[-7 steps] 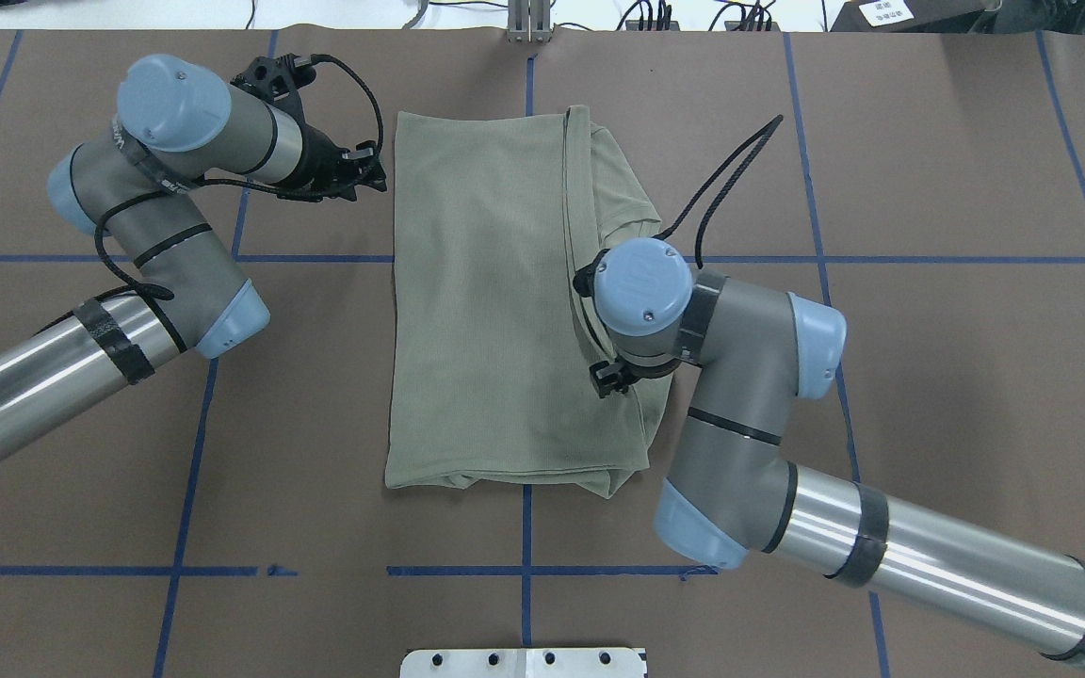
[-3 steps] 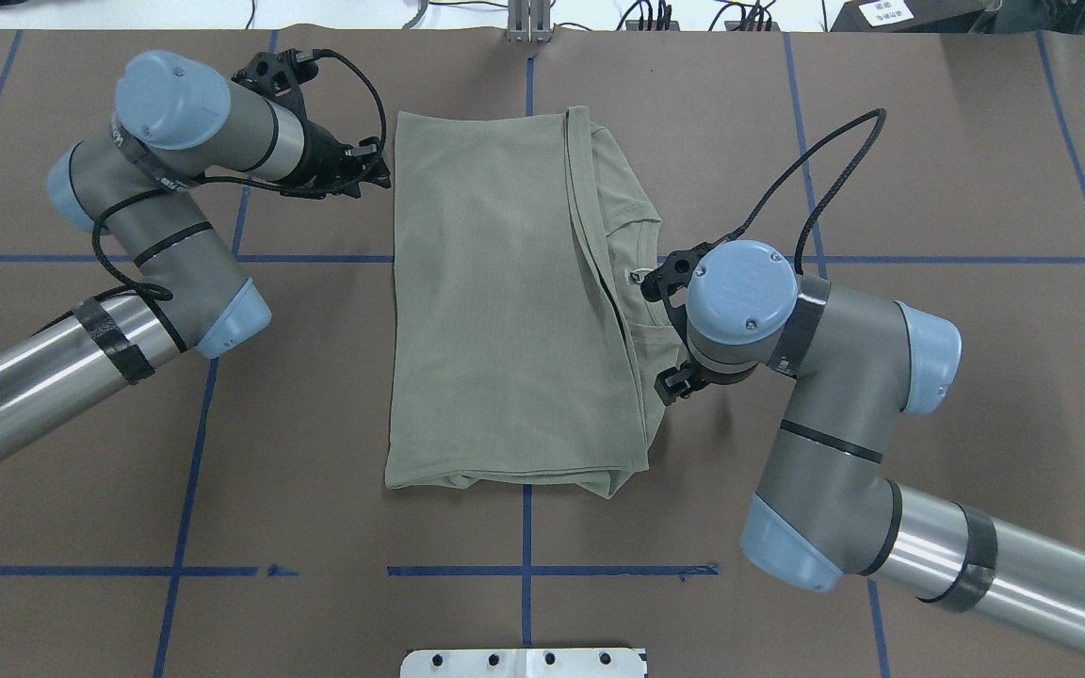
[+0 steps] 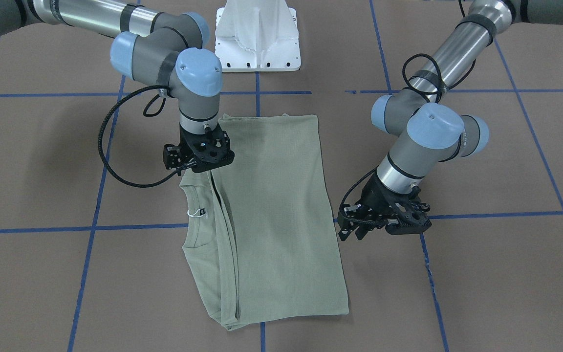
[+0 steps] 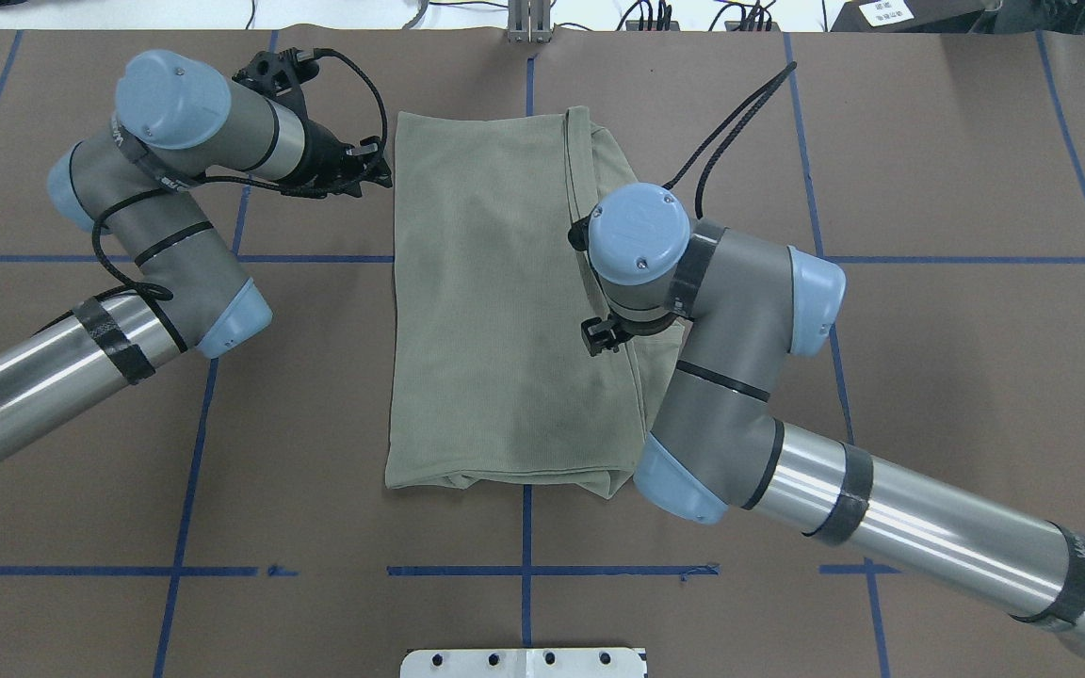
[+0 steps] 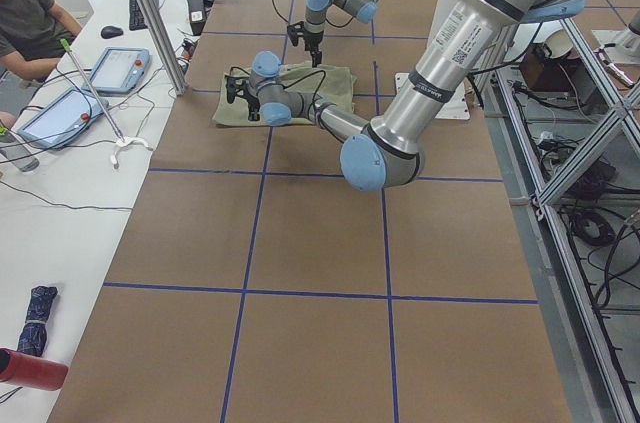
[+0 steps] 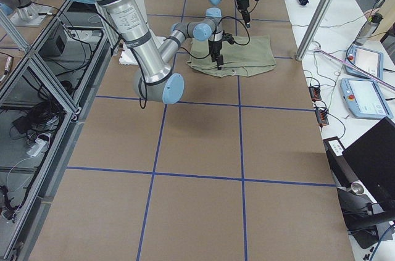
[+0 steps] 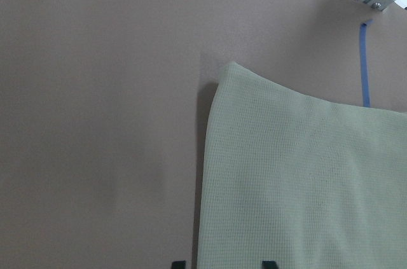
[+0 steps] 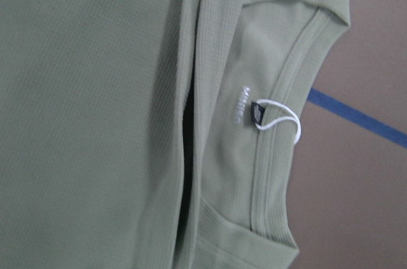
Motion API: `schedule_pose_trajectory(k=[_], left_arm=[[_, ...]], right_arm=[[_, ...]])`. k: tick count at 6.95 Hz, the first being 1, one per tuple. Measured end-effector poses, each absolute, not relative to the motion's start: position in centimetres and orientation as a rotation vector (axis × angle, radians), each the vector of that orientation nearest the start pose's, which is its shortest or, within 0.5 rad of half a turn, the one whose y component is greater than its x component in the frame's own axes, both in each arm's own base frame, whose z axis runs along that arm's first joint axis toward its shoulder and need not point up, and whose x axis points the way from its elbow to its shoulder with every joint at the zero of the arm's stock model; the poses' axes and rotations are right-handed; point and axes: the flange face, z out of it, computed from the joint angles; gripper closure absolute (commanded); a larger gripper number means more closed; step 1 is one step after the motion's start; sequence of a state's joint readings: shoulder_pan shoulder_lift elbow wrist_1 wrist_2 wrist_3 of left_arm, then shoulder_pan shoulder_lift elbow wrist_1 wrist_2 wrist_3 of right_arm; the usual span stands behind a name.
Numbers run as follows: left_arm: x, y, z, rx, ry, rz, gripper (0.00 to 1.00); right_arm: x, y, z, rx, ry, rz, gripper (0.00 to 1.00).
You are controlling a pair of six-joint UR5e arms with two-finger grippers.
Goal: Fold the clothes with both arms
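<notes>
Shirt (image 4: 486, 311) folded flat, left hand (image 4: 375, 172) beside edge

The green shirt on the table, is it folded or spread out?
Folded: the shirt lies as a compact rectangle, one layer lapped over part of its collar.

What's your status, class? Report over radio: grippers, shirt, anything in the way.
Left gripper open, beside the sage-green shirt. Right gripper over its collar side, jaws open. Shirt folded lengthwise, flat. No obstruction seen.
</notes>
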State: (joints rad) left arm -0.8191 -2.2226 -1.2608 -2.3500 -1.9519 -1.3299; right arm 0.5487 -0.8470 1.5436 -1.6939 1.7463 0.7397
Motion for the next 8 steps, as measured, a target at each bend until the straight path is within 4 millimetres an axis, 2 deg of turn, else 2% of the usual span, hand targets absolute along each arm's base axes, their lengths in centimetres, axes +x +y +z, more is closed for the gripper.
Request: schedule_pose_trajectory(k=[2,4,5,7,8], left_arm=[[44.5,-61.6,31.9,0.266,1.13,-0.298,0.5],[44.5,-61.6,31.9,0.266,1.13,-0.298,0.5],[44.4,-61.6,32.0,0.266,1.129,-0.298,0.49],[44.4,-61.4,32.1,0.265,1.129,-0.298,0.49],[44.3,-61.3,32.1,0.266,1.13,-0.297,0.49]], right_arm=[[-57.9,-51.8,27.1,0.256,-0.578,-0.274,0.0],[-57.8,-55.2,28.5,0.257,-0.561,-0.249,0.0],[-56.4,-57.3,29.5,0.261,-0.539,-0.249,0.0],[-52.3,-61.7,31.1,0.258,-0.514,-0.245,0.0],[-50.8,-62.8,30.5,0.239,-0.548,-0.237,0.0]])
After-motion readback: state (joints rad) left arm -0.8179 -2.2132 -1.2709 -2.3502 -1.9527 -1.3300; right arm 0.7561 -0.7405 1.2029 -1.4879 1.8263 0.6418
